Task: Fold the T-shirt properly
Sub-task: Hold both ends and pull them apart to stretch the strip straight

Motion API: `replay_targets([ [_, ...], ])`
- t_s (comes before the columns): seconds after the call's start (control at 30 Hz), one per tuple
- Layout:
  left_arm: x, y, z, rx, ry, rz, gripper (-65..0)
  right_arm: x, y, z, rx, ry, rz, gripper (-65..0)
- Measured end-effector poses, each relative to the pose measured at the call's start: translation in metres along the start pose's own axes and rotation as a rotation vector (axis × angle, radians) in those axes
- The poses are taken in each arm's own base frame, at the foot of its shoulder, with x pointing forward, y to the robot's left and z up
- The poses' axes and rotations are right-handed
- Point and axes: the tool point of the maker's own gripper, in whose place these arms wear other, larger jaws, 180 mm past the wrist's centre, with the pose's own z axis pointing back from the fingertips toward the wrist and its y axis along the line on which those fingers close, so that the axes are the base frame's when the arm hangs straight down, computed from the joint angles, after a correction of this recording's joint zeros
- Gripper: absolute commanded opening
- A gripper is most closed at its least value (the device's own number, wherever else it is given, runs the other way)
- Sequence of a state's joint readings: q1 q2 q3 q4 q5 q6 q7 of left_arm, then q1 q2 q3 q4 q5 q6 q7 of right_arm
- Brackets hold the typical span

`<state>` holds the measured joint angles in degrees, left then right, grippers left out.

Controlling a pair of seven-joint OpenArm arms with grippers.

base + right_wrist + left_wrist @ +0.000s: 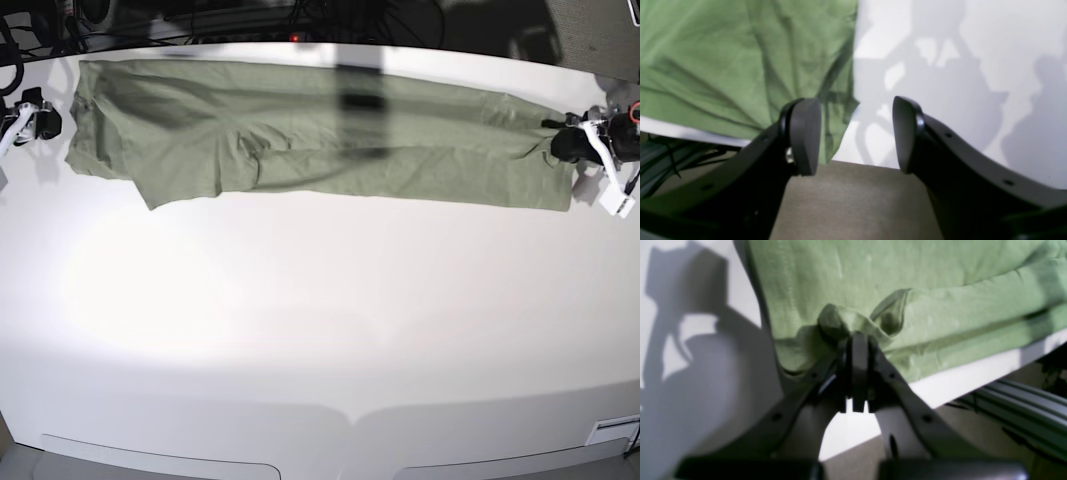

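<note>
**Shirt stretched long, cross-folds outstanding**

Left wrist view: my left gripper (pixel 858 340) is pinched tight on a bunched corner of the T-shirt (pixel 940 290) at the table (pixel 967 380) edge.

Right wrist view: my right gripper (pixel 857 133) stands wide, holding nothing, cloth just beside one pad.

Base view: the shirt lies as a long narrow band along the far edge. In my judgement, lengthwise folding looks done and the crosswise folds remain.

Left end effector (pixel 858 340) clamped on bunched edge of T-shirt (pixel 907 286); white table (pixel 706 380) beneath.
</note>
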<state>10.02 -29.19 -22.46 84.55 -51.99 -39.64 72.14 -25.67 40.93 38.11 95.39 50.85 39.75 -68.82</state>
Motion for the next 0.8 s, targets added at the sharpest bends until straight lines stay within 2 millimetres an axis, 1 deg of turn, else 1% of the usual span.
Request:
replay_targets([
  [0.13, 0.005, 0.0, 0.0, -0.001, -0.028, 0.0, -65.0, 0.012, -0.001, 0.001, -0.002, -0.033, 0.002, -30.7],
  [0.3, 0.005, 0.0, 0.0, -0.001, -0.027, 0.0, -65.0, 0.012, -0.001, 0.002, -0.003, -0.034, 0.003, -30.7],
  [0.33, 0.005, 0.0, 0.0, -0.001, -0.028, 0.0, -61.1, 0.013, -0.001, 0.002, -0.003, -0.035, 0.003, -30.7],
  [0.43, 0.01, 0.007, 0.0, 0.037, -0.054, -0.014, -44.4, 0.012, -0.001, 0.002, -0.003, -0.035, 0.003, -30.7],
  [0.47, 0.012, 0.009, 0.001, 0.05, -0.065, -0.019, -39.7, 0.012, -0.001, 0.002, -0.003, -0.034, 0.003, -30.7],
  [0.5, 0.014, 0.011, 0.001, 0.059, -0.077, -0.023, -36.2, 0.013, -0.001, 0.002, -0.002, -0.035, 0.002, -30.7],
  [0.53, 0.015, 0.011, 0.001, 0.064, -0.079, -0.025, -34.0, 0.015, 0.002, 0.002, 0.016, -0.048, -0.002, -30.7],
  [0.67, 0.017, 0.018, 0.002, 0.1, -0.094, -0.043, -33.2, 0.031, 0.018, 0.004, 0.106, -0.135, -0.026, -30.7],
  [0.8, 0.024, 0.023, 0.003, 0.134, -0.119, -0.062, -33.3, 0.062, 0.022, 0.012, 0.14, -0.314, -0.046, -30.7],
])
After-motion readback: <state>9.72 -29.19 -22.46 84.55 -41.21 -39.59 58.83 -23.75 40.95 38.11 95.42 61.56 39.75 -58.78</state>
